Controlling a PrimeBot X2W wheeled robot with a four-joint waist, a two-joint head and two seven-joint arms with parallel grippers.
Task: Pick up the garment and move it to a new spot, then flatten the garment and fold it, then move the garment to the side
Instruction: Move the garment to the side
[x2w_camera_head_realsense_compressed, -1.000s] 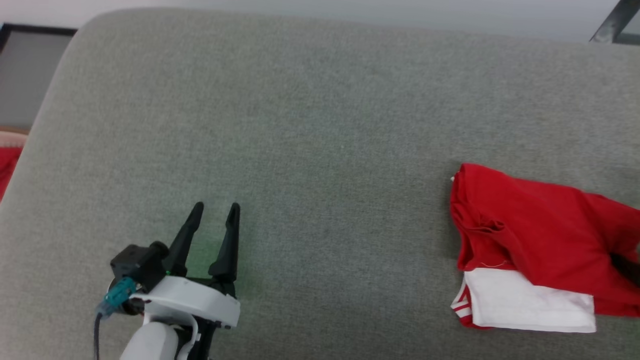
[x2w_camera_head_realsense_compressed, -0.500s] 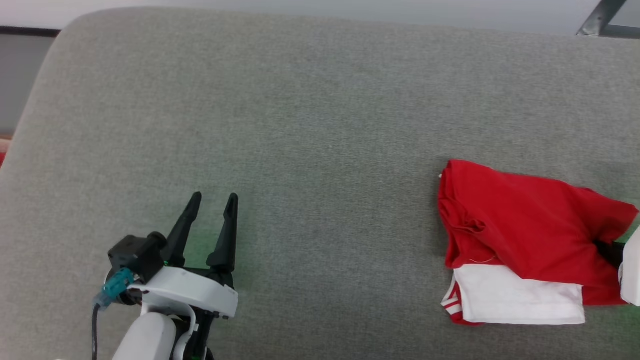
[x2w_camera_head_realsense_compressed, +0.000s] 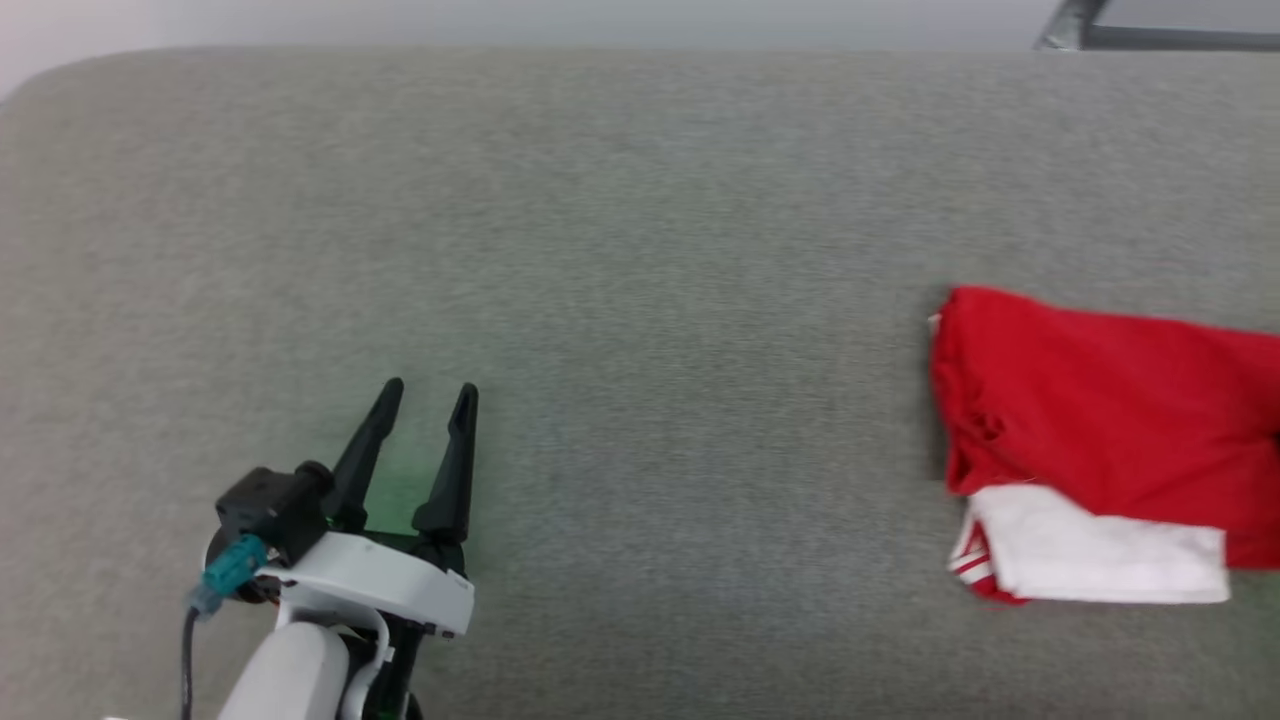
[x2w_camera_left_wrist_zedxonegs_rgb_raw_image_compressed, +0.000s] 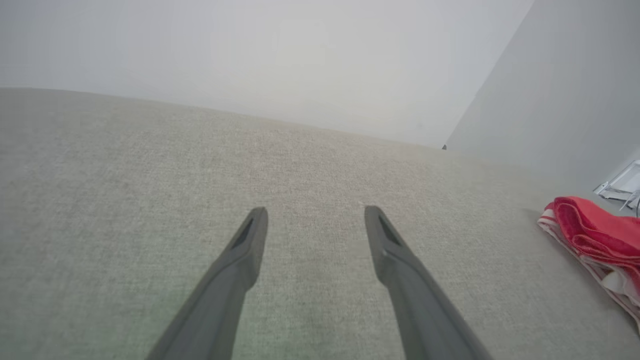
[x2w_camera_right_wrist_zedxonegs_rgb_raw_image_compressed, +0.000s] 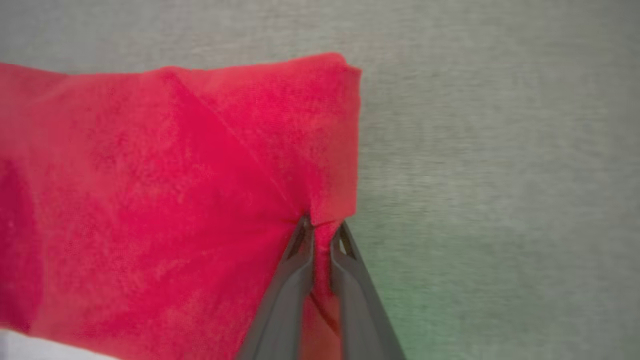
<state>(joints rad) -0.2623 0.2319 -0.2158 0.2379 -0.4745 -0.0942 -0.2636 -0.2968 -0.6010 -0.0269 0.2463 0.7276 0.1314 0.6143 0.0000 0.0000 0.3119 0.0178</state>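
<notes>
The shirt (x2w_camera_head_realsense_compressed: 1090, 400) is bright red, its sleeve end (x2w_camera_head_realsense_compressed: 1100, 560) plain white, edged with red-and-white stripes (x2w_camera_head_realsense_compressed: 966, 566). The cushion (x2w_camera_head_realsense_compressed: 640, 250) is a flecked grey-green weave. The left gripper (x2w_camera_head_realsense_compressed: 430, 386) has black fingers (x2w_camera_head_realsense_compressed: 452, 480), a white wrist shell (x2w_camera_head_realsense_compressed: 370, 590) and a teal plug (x2w_camera_head_realsense_compressed: 225, 575). A faint green glow (x2w_camera_head_realsense_compressed: 400, 490) tints the cloth there.

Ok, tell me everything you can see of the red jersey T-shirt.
The red jersey T-shirt lies folded in a soft, wrinkled bundle on the grey fabric surface, at the head view's right edge. A white sleeve end with red-and-white striped trim lies nearest the robot. The right gripper pinches its red edge.
</notes>
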